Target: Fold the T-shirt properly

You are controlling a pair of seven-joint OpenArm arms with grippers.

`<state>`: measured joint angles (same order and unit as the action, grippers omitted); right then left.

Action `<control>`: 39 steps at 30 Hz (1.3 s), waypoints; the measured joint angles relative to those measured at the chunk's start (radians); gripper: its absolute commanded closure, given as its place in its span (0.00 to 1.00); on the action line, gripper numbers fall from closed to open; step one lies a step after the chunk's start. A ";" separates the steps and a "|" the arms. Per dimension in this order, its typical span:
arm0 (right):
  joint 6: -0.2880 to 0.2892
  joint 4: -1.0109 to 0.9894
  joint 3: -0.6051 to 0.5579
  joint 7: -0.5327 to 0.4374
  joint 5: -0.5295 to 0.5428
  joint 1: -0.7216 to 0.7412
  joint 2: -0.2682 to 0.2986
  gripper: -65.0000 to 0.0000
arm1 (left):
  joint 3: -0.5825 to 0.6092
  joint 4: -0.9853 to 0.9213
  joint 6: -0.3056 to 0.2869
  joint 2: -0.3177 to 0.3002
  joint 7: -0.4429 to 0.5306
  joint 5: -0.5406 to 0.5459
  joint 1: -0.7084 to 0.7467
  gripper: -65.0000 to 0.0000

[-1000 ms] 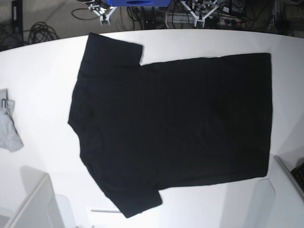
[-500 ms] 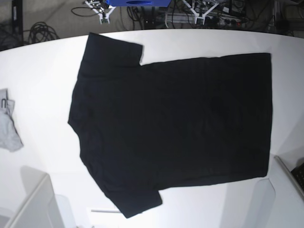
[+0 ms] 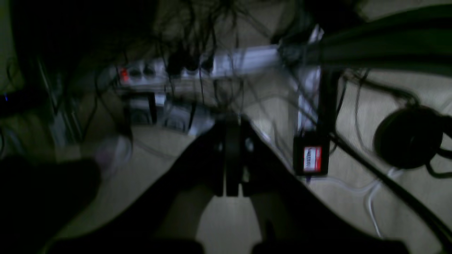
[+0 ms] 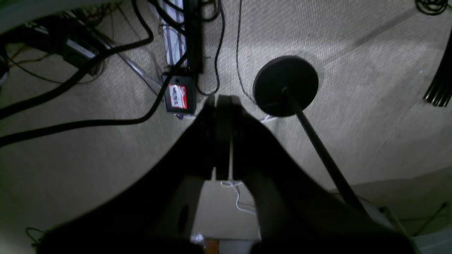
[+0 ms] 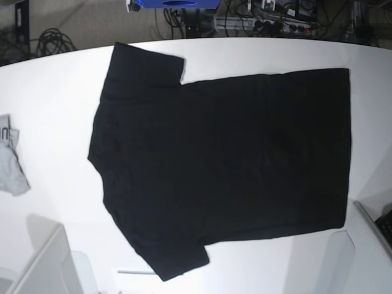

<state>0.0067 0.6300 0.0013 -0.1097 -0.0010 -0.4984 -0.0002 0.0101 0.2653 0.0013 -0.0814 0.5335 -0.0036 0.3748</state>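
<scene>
Left gripper (image 3: 227, 128), black with narrow tapering fingers, is closed, its tips together and nothing held. Right gripper (image 4: 224, 101), likewise black and tapered, is closed and empty too. Around the left one, its wrist view shows a dim floor with cables, a small black box with a red-and-white label (image 3: 311, 158) and a round black disc (image 3: 408, 138). Around the right one, its wrist view shows a grey textured floor (image 4: 353, 106), thick black cables and a black rod (image 4: 325, 151) rising from a disc. In the base view, only small parts of the grippers show, beyond the top edge of the white table (image 5: 245, 52). Below that edge, the large black cloth T-shirt (image 5: 226, 159) lies spread flat, plain side up, covering the middle of the table. Its hem runs down the right; its short sleeves are at the left, one pointing towards the top edge, the other towards the bottom edge. Well apart from it, a small light grey garment (image 5: 11, 165) lies at the view's left border, partly cut off.
</scene>
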 measured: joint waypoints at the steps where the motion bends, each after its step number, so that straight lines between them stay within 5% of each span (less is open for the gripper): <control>1: -0.002 0.035 0.002 -0.003 0.000 -0.023 0.000 1.00 | 0.000 0.017 -0.002 -0.009 0.041 -0.004 0.031 1.00; 7: -0.002 0.216 0.128 0.055 0.000 -0.148 -0.005 1.00 | -0.011 0.300 0.000 -0.071 0.100 0.015 0.264 1.00; 11: -0.010 0.354 0.165 0.095 -0.002 -0.217 -0.001 1.00 | -0.006 0.500 -0.005 -0.095 0.106 0.175 0.373 1.00; 17: -0.008 0.588 0.163 0.096 0.000 -0.323 -0.009 1.00 | -0.002 0.747 0.013 -0.216 0.101 0.394 0.526 1.00; 26: -0.007 0.946 0.280 0.304 0.001 -0.345 -0.083 1.00 | -0.010 1.092 0.000 -0.293 0.098 0.464 0.690 1.00; 32: -0.007 1.195 0.295 0.414 -0.001 -0.375 -0.094 1.00 | -0.010 1.174 -0.001 -0.283 0.101 0.459 0.706 1.00; 39: -0.006 1.347 0.291 0.457 0.001 -0.356 -0.094 1.00 | -0.169 1.276 -0.002 -0.236 0.101 0.460 0.727 1.00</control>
<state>0.0006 1.9766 0.2920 0.3470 -0.0002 -0.8543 -0.0940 -0.1585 1.5417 -0.0006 -0.3172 0.6342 0.4564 1.1015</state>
